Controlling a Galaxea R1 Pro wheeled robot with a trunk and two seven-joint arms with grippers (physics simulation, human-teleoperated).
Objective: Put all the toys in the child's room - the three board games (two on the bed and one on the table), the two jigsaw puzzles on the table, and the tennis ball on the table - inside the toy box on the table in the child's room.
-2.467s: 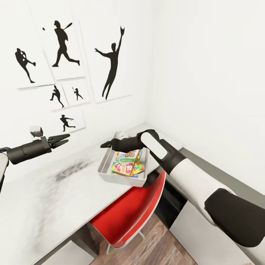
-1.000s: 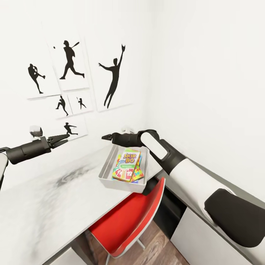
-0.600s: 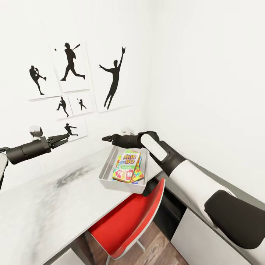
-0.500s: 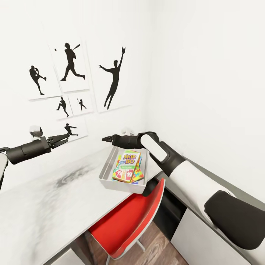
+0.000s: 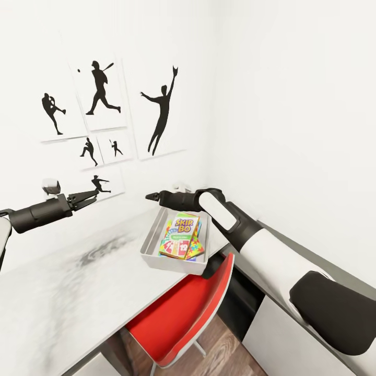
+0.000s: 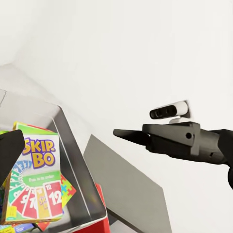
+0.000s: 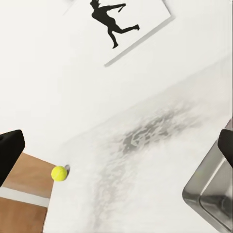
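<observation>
The light grey toy box (image 5: 150, 236) stands on the pale table (image 5: 78, 292) by the room's corner. Inside it a yellow-green Skip-Bo board game (image 5: 180, 234) lies on top, with a jigsaw puzzle (image 5: 198, 244) showing beneath its edge. My right gripper (image 5: 151, 197) hovers just above the box's far rim, open and empty. My left gripper (image 5: 87, 197) hangs open over the table's left part, well away from the box. In the right wrist view the tennis ball (image 7: 59, 173) rests near the table's left edge. The left wrist view shows the game (image 6: 34, 174) and the right gripper (image 6: 119, 133).
A red chair (image 5: 183, 308) is pushed under the table just in front of the toy box. A lower dark-grey cabinet top (image 5: 313, 256) runs along the right wall. Black athlete posters (image 5: 156, 107) hang on the wall behind. Wood floor (image 5: 219, 350) lies below.
Since 2.5 s ago the camera has shifted and my right gripper has lifted a little off the toy box. Over the last second both arms have barely moved.
</observation>
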